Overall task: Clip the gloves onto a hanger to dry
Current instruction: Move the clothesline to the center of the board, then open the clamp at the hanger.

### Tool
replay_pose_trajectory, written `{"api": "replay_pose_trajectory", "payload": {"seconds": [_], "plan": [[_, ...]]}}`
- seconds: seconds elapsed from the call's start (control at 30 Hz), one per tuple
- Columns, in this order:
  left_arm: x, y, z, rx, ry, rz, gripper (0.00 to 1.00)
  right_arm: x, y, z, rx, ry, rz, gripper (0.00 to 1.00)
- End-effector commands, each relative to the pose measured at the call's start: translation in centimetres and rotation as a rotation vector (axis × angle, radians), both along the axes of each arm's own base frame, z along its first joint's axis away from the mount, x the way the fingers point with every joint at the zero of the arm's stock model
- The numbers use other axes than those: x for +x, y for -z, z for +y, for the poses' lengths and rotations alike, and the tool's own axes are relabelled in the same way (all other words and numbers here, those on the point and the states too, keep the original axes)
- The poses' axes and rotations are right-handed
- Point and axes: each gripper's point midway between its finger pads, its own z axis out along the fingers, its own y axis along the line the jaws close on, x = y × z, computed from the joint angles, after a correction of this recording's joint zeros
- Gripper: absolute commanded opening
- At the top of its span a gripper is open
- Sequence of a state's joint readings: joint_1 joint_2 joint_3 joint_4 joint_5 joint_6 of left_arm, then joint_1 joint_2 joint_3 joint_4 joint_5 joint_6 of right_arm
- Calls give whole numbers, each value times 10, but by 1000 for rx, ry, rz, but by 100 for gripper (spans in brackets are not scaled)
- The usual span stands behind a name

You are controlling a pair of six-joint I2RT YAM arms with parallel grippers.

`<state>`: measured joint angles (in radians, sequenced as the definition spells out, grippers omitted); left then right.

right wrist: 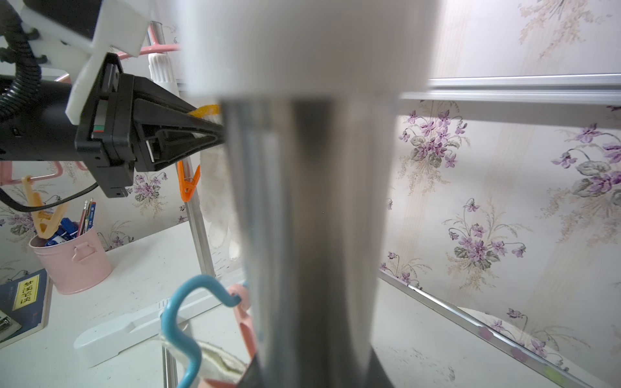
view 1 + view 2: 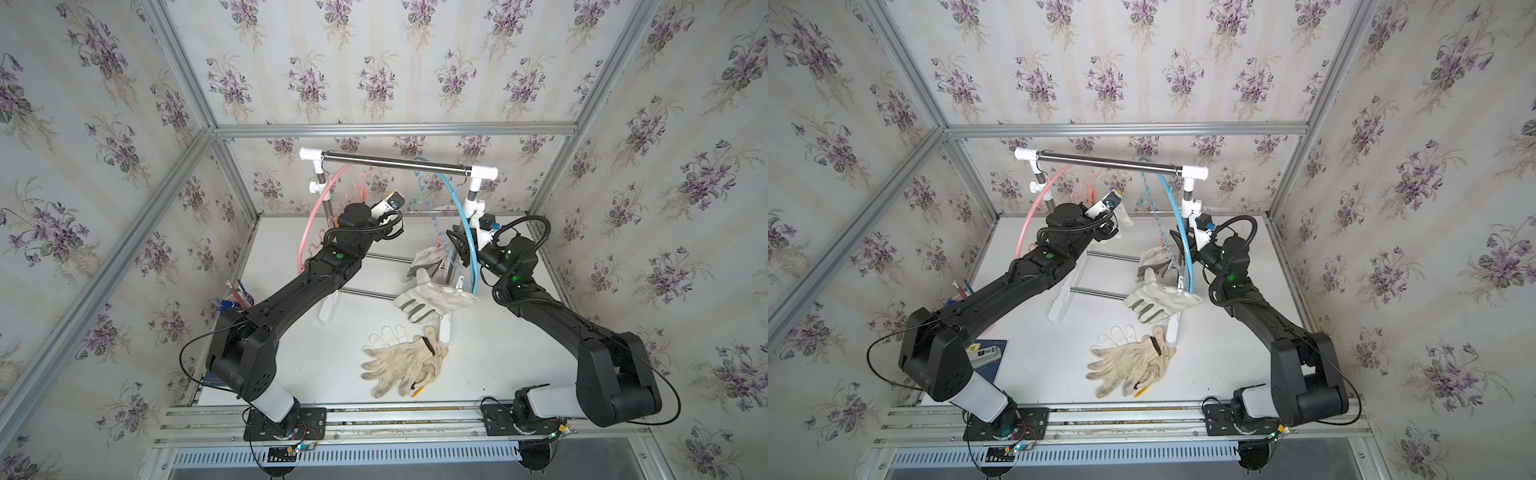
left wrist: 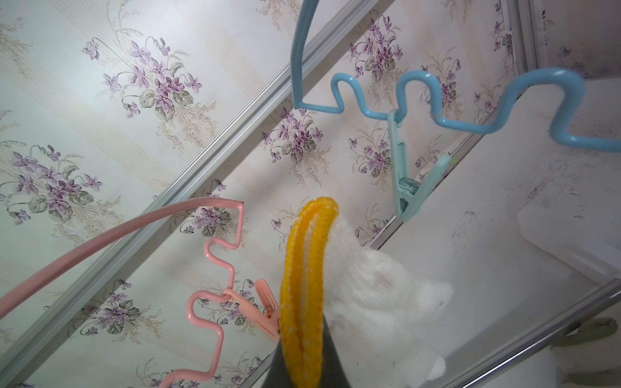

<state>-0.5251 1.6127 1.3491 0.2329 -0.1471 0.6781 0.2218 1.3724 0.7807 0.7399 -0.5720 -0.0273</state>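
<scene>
left pincer (image 1: 216, 129) clamped on white knit glove (image 3: 369, 292) by its yellow cuff, raised just beside pink plastic clip (image 3: 255, 309) | right pincer (image 2: 455, 243) by blue hanger (image 2: 465, 232), grip cannot tell | dirty-cream knit gloves (image 2: 399, 365) lie near front edge of counter (image 2: 498, 353)

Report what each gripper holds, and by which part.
Left gripper: white knit glove, pinched at its yellow cuff. Right gripper: hold cannot be told.

The 2 arms stretch forward, elbows bent; left hand (image 1: 210, 129) pinched shut, right hand (image 2: 455, 244) unclear.
</scene>
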Motion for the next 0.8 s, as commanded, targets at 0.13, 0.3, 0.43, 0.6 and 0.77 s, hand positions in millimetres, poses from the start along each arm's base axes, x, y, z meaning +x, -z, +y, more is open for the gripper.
{"api": "replay_pose_trajectory", "payload": {"seconds": [0.13,0.3,0.43,0.6,0.77], "plan": [[4,2,-21,-83,84,65,0,-13,-3,-6,25,20,64,58],[13,8,-26,-83,87,72,0,-23,-16,-16,4,69,20,65],[19,12,-28,-80,80,66,0,-21,-17,-41,-3,227,24,65],[27,17,-25,-74,71,61,0,-30,-21,-82,47,456,6,64],[40,21,-16,-131,40,88,0,-33,-26,-121,108,640,8,64]]}}
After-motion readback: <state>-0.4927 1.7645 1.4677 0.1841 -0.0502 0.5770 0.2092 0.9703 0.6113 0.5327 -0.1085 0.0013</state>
